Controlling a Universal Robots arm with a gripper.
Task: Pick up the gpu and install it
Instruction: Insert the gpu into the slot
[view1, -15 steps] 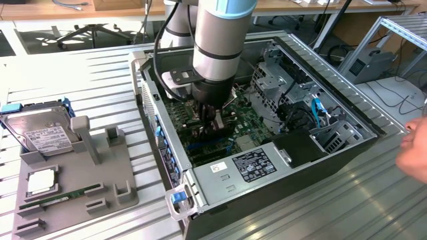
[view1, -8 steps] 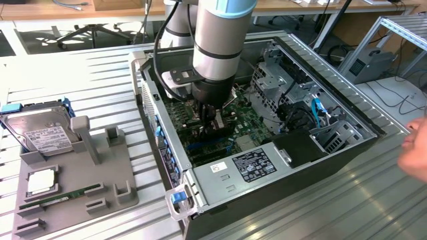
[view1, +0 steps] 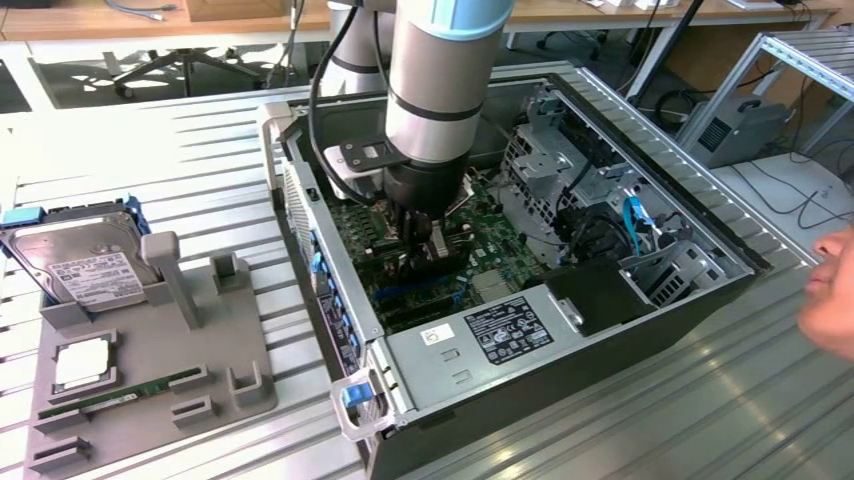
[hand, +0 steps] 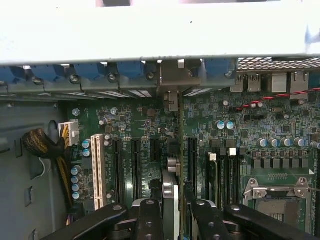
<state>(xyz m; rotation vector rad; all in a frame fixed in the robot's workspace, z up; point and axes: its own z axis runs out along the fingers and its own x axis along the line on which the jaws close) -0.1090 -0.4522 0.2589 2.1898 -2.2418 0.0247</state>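
My gripper (hand: 171, 212) is closed on the gpu (hand: 170, 190), holding it edge-on inside the open computer case (view1: 694, 215), above the motherboard (hand: 135, 125), its silver bracket (hand: 172, 80) against the case's rear slot wall. A hard drive (view1: 83, 262) sits on the gray holder (view1: 147, 380) outside.

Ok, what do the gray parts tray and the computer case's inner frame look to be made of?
Parts tray: probably plastic, matte flat gray, with thick molded posts and pockets and no shine. Case frame: looks like bare sheet metal, silvery and slightly reflective, with thin folded edges and punched holes. Neither can be confirmed by look alone.
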